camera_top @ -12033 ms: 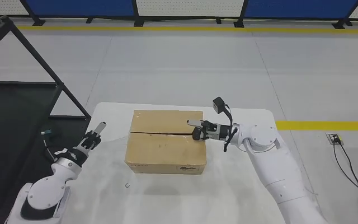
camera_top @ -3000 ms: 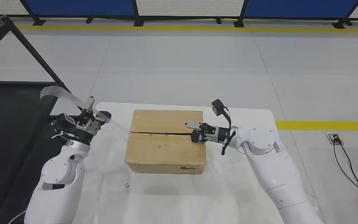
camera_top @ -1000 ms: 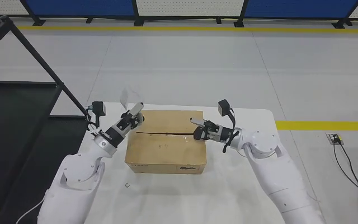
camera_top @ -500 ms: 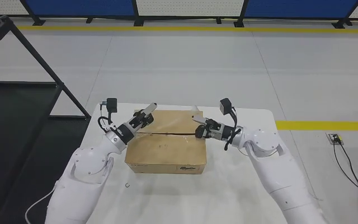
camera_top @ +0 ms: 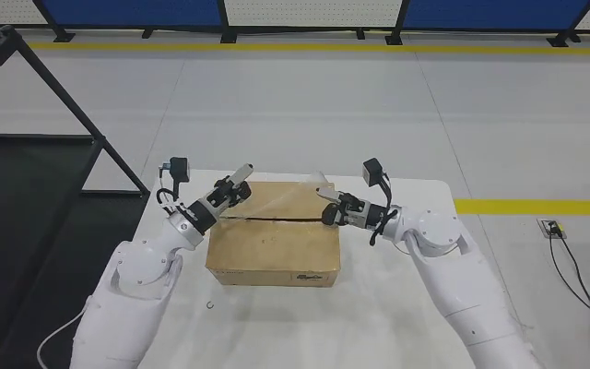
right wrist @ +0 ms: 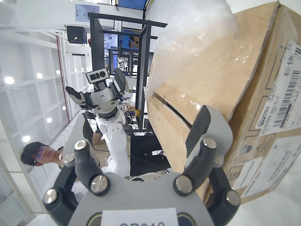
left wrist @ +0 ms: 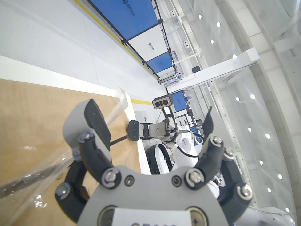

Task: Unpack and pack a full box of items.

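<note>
A brown cardboard box (camera_top: 274, 242) sits shut in the middle of the white table (camera_top: 387, 304), its top flaps meeting at a dark seam (camera_top: 277, 220). A clear tape strip (left wrist: 30, 175) lies loose over the box's far top and passes clear of my left gripper (left wrist: 150, 111). That gripper (camera_top: 240, 180) hovers open above the box's far left corner. My right gripper (camera_top: 324, 205) is open at the right end of the seam, with one finger (right wrist: 204, 128) over the box top (right wrist: 211, 71). Crumpled clear film (right wrist: 195, 24) covers the box's far corner.
A black metal frame (camera_top: 55, 92) stands off the table's left side. A small ring (camera_top: 211, 305) lies on the table near the box's front left corner. Bare tabletop lies in front of and to the right of the box.
My left arm swung from the table's left edge, lifting the clear tape strip, over to the box's far left corner. The strip now lies across the box top. My right gripper barely shifted.
</note>
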